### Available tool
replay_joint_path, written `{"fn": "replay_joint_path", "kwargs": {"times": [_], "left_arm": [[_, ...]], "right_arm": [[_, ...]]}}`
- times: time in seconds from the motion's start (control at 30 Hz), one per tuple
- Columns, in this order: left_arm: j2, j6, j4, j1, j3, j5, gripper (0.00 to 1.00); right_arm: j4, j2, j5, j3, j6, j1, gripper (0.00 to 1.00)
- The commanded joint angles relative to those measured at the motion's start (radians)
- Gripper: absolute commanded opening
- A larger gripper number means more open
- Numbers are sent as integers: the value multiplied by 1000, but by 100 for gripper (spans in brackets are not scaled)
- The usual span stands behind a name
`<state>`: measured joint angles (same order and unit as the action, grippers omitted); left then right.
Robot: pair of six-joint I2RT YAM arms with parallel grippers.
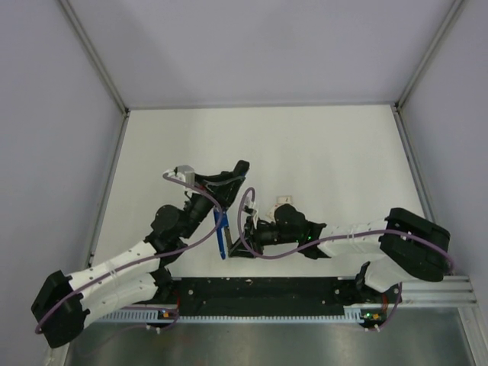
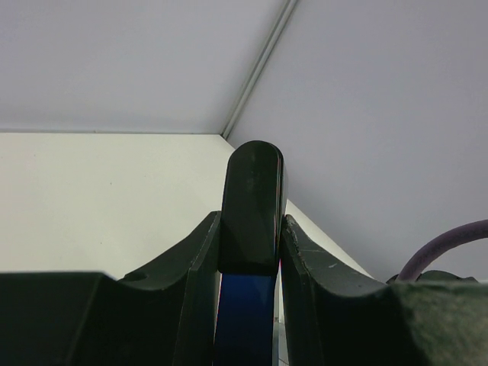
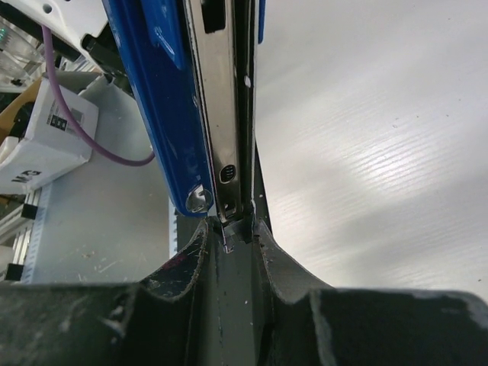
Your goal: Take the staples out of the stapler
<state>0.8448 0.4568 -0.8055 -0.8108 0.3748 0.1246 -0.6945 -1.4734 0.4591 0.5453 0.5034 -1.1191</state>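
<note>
The stapler (image 1: 222, 232) is held off the table between both arms, its blue body running near-to-far. My left gripper (image 1: 226, 202) is shut on its far part; in the left wrist view the black end (image 2: 253, 202) stands up between my fingers (image 2: 194, 267), with the blue body (image 2: 244, 320) below it. My right gripper (image 1: 238, 245) is shut on its near end. The right wrist view shows the blue body (image 3: 156, 99) swung apart from the grey metal inner part (image 3: 217, 114), whose tip and the black base sit pinched at my right gripper (image 3: 235, 229).
A small whitish block (image 1: 284, 200) lies on the white table just behind the right wrist. A black rail (image 1: 259, 290) runs along the near edge between the arm bases. Grey enclosure walls with metal frame posts (image 1: 107, 183) bound the table on three sides.
</note>
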Motion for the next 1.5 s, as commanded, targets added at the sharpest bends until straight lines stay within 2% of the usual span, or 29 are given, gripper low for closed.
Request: {"fn": "replay_joint_path", "kwargs": {"times": [0.0, 0.37, 0.7, 0.83, 1.07, 1.47], "left_arm": [[-61, 8, -26, 12, 12, -3, 0], [-161, 40, -32, 12, 21, -261, 0], [-130, 89, -66, 12, 45, -421, 0], [-131, 105, -98, 12, 23, -387, 0], [-148, 92, -182, 12, 16, -234, 0], [-46, 79, -492, 12, -17, -86, 0]], "right_arm": [[16, 96, -56, 8, -48, -18, 0], [352, 321, -171, 41, -209, -18, 4], [409, 321, -148, 117, -247, -18, 16], [386, 318, -135, 136, -256, -18, 15], [222, 282, -51, 117, -160, -19, 0], [69, 266, -31, 140, -52, -85, 0]]}}
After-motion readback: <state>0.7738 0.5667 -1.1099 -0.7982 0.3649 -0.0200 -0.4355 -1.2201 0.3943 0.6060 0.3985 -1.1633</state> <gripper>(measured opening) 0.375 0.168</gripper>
